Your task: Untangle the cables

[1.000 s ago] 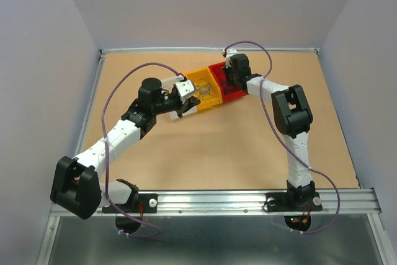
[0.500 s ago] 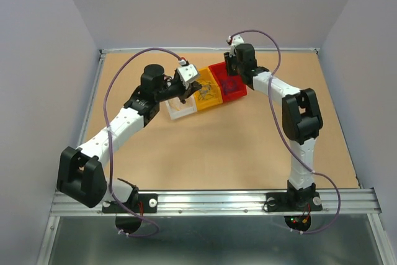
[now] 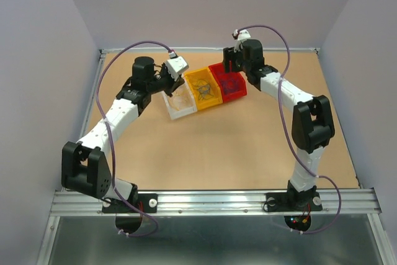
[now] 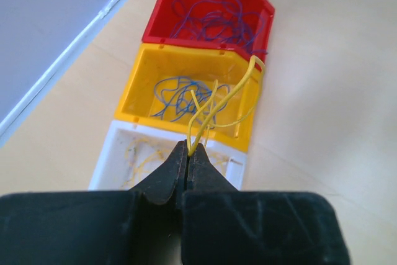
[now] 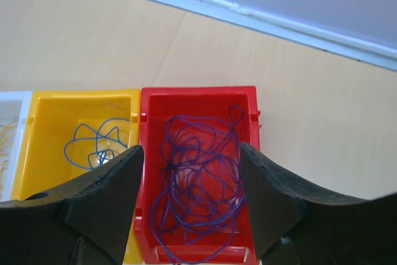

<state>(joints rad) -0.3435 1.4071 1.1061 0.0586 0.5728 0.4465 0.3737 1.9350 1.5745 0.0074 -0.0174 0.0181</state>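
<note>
**A:** Where are the edges, and how much room do I have?

**B:** I see three plastic bins touching side by side in a slanted row: an open white plastic bin [image 3: 180,113], a small yellow plastic bin [image 3: 205,88] and a red plastic bin [image 3: 226,82]. They sit toward the far edge of the tan board tabletop [image 3: 217,147], near the thin metal strip [image 3: 186,49] along the back. They are well apart from the left and right edges. A wide stretch of board lies between them and my arm bases. My arms reach in from either side, one to each end of the row.

**A:** And the grippers?

**B:** My left gripper [image 4: 187,150] is pinched tight on a thin curly yellow wire [image 4: 211,113]. It is raised at the white bin's end, and the wire's loops show against the yellow bin. My right gripper [image 5: 189,150] hangs above the red bin with its jaws spread wide, holding nothing.

**A:** What is in the bins?

**B:** The white bin holds a few fine yellow wires [image 4: 139,159]. The yellow bin holds a loose tangle of thin blue wires [image 4: 177,94]. The red bin holds a fuller tangle of dark purple-blue wires [image 5: 198,172].

**A:** The room?

**B:** Plain pale grey walls [image 3: 205,4] stand on three sides, and an aluminium rail [image 3: 211,198] runs along the near edge under the bases
</note>
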